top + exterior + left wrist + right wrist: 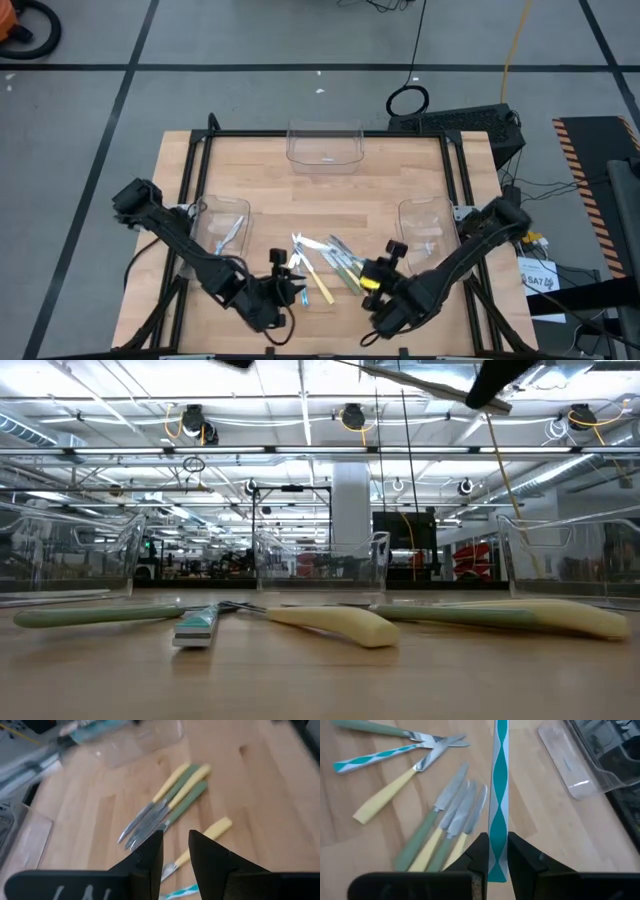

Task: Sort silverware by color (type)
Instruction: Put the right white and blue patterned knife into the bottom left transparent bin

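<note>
A wooden surface carries three clear bins and a loose pile of silverware.

At the left edge sits the left bin, with what looks like one utensil already inside. Just right of it, near the front edge, the left gripper hangs well above the surface; its fingers are slightly apart and hold nothing. Ahead of them lies a yellow-handled utensil, and beyond it a tight cluster of knives with yellow and green handles.

In the middle, the pile spreads across the front half, pieces touching and crossing. The far bin stands at the back edge, well apart from everything.

To the right, the right gripper pinches a teal-and-white patterned utensil by its handle end, lifted clear of the pile. The right bin sits just beside that arm.

The step in hand appears to be passing this patterned piece to the left gripper. The next move calls for choosing the matching bin and keeping the long handle clear of bin walls. Open surface lies between pile and far bin.
</note>
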{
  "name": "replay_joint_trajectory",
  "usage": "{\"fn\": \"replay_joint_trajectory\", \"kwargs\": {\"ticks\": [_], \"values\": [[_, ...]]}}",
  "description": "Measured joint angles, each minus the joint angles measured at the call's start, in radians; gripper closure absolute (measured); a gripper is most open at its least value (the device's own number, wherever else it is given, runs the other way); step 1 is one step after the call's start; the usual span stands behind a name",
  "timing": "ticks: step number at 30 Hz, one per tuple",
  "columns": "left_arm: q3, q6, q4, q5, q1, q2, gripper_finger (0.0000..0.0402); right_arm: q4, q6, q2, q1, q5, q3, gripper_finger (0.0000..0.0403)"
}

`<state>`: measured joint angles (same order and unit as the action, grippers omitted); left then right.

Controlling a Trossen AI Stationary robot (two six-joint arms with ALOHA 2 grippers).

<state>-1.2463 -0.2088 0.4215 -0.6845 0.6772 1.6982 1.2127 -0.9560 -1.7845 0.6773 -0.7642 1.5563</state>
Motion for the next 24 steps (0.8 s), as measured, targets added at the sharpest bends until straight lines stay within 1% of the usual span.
{"fn": "replay_joint_trajectory", "kwargs": {"ticks": [3, 4, 5, 8, 10, 13, 15, 17, 21, 24], "values": [[-0.006, 0.042, -0.102, 0.027, -0.023, 0.026, 0.0300, -0.185, 0.071, 0.129, -0.013, 0.003, -0.185, 0.0361], [-0.004, 0.060, -0.109, 0.030, -0.025, 0.031, 0.0300, -0.262, 0.106, 0.174, -0.022, 0.007, -0.249, 0.0361], [0.000, 0.072, -0.110, 0.031, -0.026, 0.035, 0.0300, -0.346, 0.144, 0.219, -0.034, 0.009, -0.312, 0.0361], [-0.003, 0.110, -0.220, 0.032, -0.050, 0.063, 0.0300, -0.624, 0.291, 0.349, -0.075, 0.020, -0.488, 0.0361], [-0.001, 0.146, -0.259, 0.034, -0.052, 0.068, 0.0300, -0.837, 0.406, 0.420, -0.111, 0.078, -0.597, 0.0361], [-0.003, 0.189, -0.386, 0.056, -0.071, 0.099, 0.0300, -1.134, 0.557, 0.491, -0.166, 0.186, -0.736, 0.0361], [-0.001, 0.223, -0.445, 0.056, -0.079, 0.110, 0.0300, -1.282, 0.628, 0.513, -0.199, 0.225, -0.797, 0.0361], [-0.004, 0.249, -0.558, 0.054, -0.097, 0.136, 0.0300, -1.372, 0.681, 0.520, -0.228, 0.239, -0.835, 0.0361], [-0.002, 0.332, -0.660, 0.032, -0.117, 0.159, 0.0300, -1.484, 0.779, 0.498, -0.253, 0.243, -0.851, 0.0358], [0.020, 0.406, -0.669, 0.016, -0.125, 0.141, 0.0300, -1.543, 0.816, 0.473, -0.253, 0.247, -0.851, 0.0356]]}}
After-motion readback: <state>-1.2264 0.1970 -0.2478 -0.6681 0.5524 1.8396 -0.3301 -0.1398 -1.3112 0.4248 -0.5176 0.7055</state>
